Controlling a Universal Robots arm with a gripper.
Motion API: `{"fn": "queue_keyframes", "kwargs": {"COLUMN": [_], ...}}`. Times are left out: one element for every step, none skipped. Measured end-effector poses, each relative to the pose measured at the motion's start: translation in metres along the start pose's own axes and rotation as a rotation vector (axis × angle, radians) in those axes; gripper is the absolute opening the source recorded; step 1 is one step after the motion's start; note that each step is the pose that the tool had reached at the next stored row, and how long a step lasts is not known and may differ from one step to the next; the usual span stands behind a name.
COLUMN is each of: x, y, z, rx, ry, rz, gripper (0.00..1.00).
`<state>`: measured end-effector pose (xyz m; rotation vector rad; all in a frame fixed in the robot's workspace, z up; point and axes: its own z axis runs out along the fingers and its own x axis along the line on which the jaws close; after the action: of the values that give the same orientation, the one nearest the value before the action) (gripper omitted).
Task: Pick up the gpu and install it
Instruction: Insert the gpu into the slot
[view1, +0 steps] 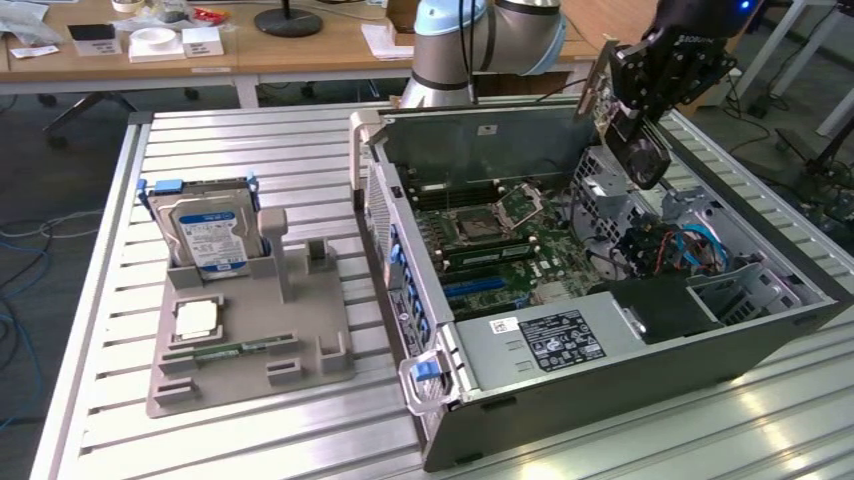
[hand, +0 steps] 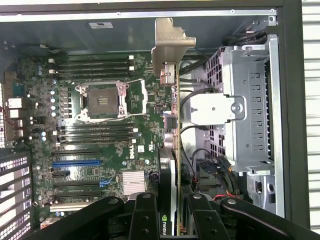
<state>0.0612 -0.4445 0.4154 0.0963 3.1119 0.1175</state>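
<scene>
My gripper (view1: 663, 75) hangs above the far right corner of the open computer case (view1: 601, 385), shut on the gpu (view1: 627, 130). The card is a thin dark board with a round fan on its face and a silver bracket, held on edge in the air over the case. In the wrist view the gpu (hand: 167, 45) runs edge-on away from my gripper (hand: 170, 220), its silver bracket at the far end and the black fingers (hand: 145, 215) clamped on either side. It hovers over the seam between the motherboard (hand: 100, 125) and the metal drive cage (hand: 250, 100). The blue slot (hand: 75, 163) lies off to one side.
On the exterior view's left a grey fixture (view1: 247, 330) holds a silver hard drive with a blue label (view1: 207, 235), a square chip (view1: 196, 318) and a green memory stick (view1: 247, 349). Cables (view1: 667, 245) fill the case beside the motherboard. The arm's base (view1: 447, 45) stands behind the case.
</scene>
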Motion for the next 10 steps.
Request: {"fn": "queue_keyframes", "kwargs": {"x": [0.0,0.0,0.0,0.0,0.0,0.0,0.0,0.0,0.0,0.0001], "y": [0.0,0.0,0.0,0.0,0.0,0.0,0.0,0.0,0.0,0.0], "z": [0.0,0.0,0.0,0.0,0.0,0.0,0.0,0.0,0.0,0.0], "rx": [0.0,-0.0001,0.0,0.0,-0.0001,0.0,0.0,0.0,-0.0001,-0.0001], "ry": [0.0,0.0,-0.0001,0.0,0.0,-0.0001,0.0,0.0,0.0001,0.0004], "rz": [0.0,0.0,0.0,0.0,0.0,0.0,0.0,0.0,-0.002,-0.005], "gripper": [0.27,0.27,0.27,0.27,0.27,0.27,0.27,0.27,0.27,0.27]}}
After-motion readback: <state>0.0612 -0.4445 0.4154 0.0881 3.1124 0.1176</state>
